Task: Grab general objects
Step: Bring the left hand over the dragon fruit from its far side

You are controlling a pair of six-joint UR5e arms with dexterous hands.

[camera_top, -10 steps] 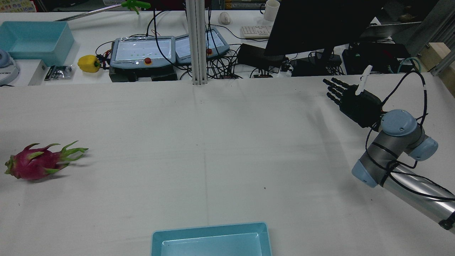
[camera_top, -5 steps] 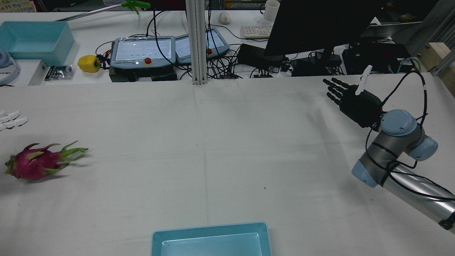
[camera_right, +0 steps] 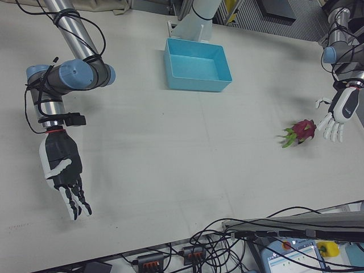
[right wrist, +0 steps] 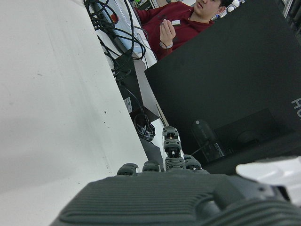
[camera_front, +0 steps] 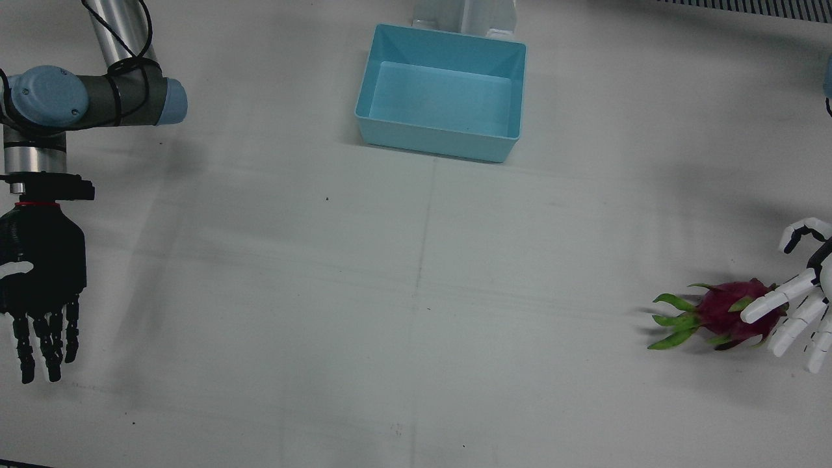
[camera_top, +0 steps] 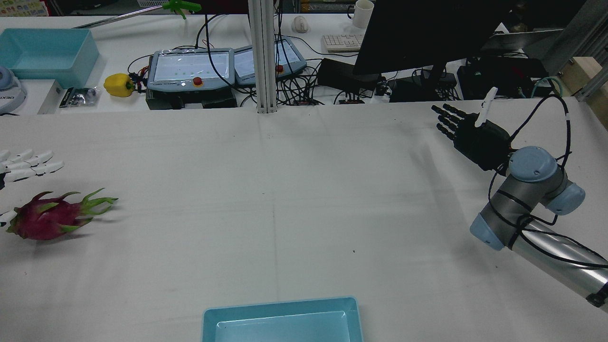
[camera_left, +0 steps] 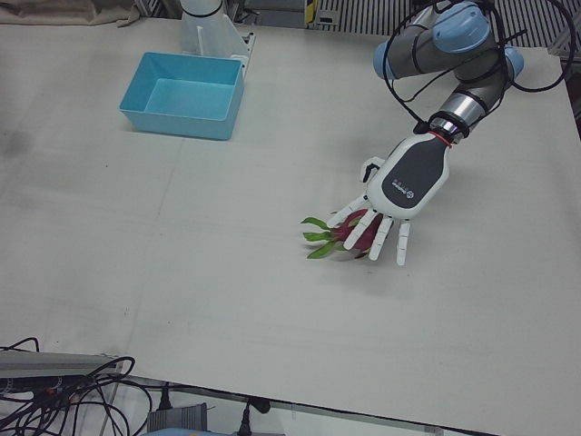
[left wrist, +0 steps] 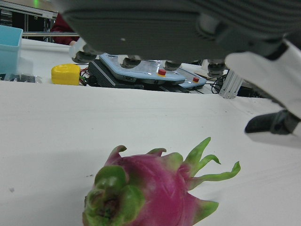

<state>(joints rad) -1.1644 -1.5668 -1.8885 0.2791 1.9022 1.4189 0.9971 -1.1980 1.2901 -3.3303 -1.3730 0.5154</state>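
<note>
Fingers [camera_left: 402, 246] of my left hand [camera_left: 406, 182] spread open above the dragon fruit [camera_left: 356, 232], holding nothing, while my right hand [camera_right: 61, 165] hangs open, well apart.

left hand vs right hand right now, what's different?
Colour: the left hand is white with a grey back; the right hand is black.
Place: the left hand hangs over the dragon fruit at its side of the table; the right hand hangs at the opposite side with no object near it.
Shared: both have their fingers spread and hold nothing.
</note>
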